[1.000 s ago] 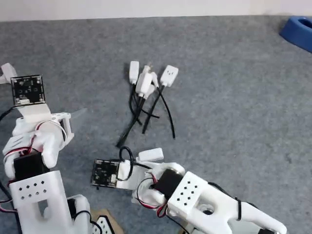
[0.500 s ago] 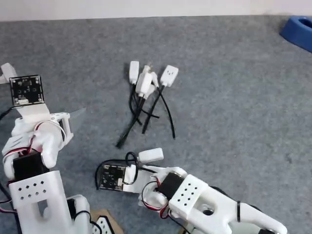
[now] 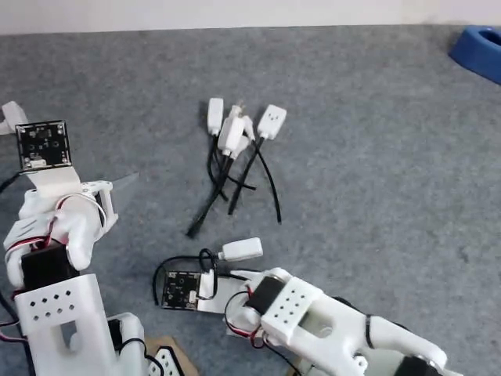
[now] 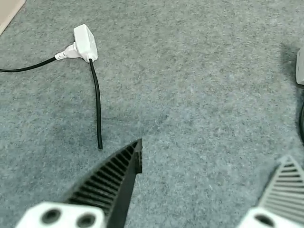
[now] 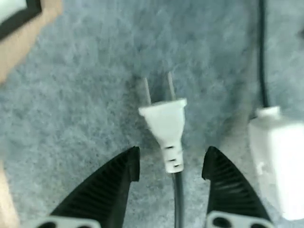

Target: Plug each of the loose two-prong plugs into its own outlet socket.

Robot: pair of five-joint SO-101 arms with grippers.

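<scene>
Grey carpet (image 5: 71, 95), plug (image 5: 164, 121) within spread right gripper (image 5: 172, 153)

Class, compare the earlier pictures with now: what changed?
The right arm lowered to the carpet; the right claw, open, straddles the white two-prong plastic plug, gripping nothing. The left claw, open, and the bundle of white plugs on black cords stayed put.

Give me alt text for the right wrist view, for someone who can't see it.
A white two-prong plug lies on grey carpet between the open black ribbed fingers of the right gripper, prongs pointing away from the gripper. A white boxy outlet socket sits beside it.
</scene>
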